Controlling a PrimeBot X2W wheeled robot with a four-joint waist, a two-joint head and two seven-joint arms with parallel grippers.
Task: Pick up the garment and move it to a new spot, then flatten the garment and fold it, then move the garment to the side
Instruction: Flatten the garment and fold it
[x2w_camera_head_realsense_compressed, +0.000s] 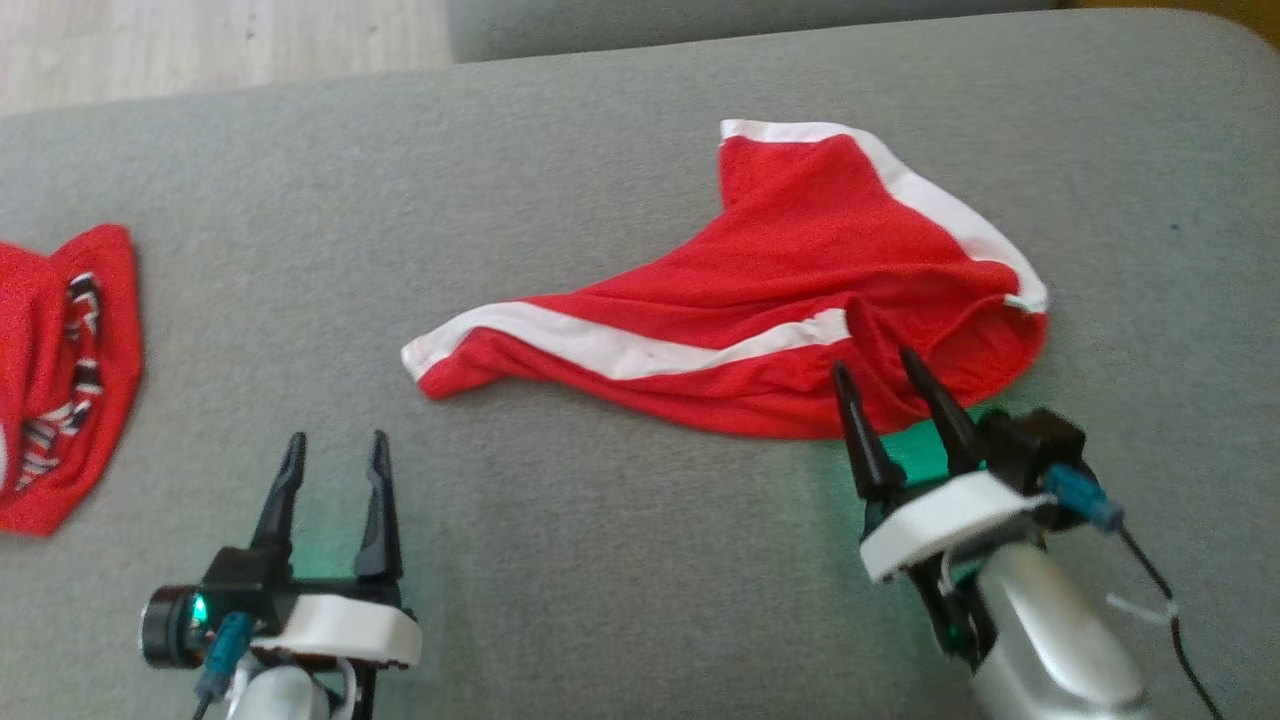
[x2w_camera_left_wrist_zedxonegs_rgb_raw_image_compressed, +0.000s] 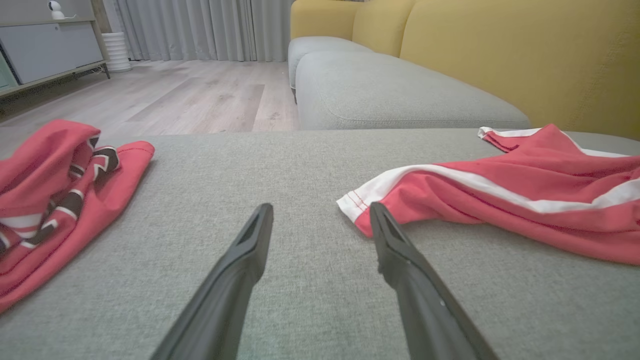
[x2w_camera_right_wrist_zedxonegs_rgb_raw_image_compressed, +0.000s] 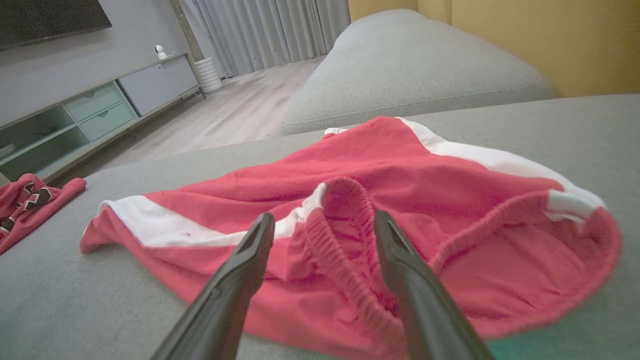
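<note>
red mesh shorts (x2w_camera_head_realsense_compressed: 800, 270) with white side stripes and a ribbed elastic waistband, lying rumpled and roughly triangular at the middle right of a grey, coarse-woven cushion (x2w_camera_head_realsense_compressed: 600, 560). right gripper (x2w_camera_head_realsense_compressed: 874, 362) spread wide, dark tapered fingers either side of a raised waistband fold, gripping nothing. left gripper (x2w_camera_head_realsense_compressed: 337, 440) spread wide too, over bare cushion near the shorts' white-hemmed leg. second red garment (x2w_camera_head_realsense_compressed: 60, 380) with black-and-white trim, bunched at far left.

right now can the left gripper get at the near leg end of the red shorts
Probably yes: the left gripper is open over bare grey cushion, and the red shorts end just ahead to its right.
</note>
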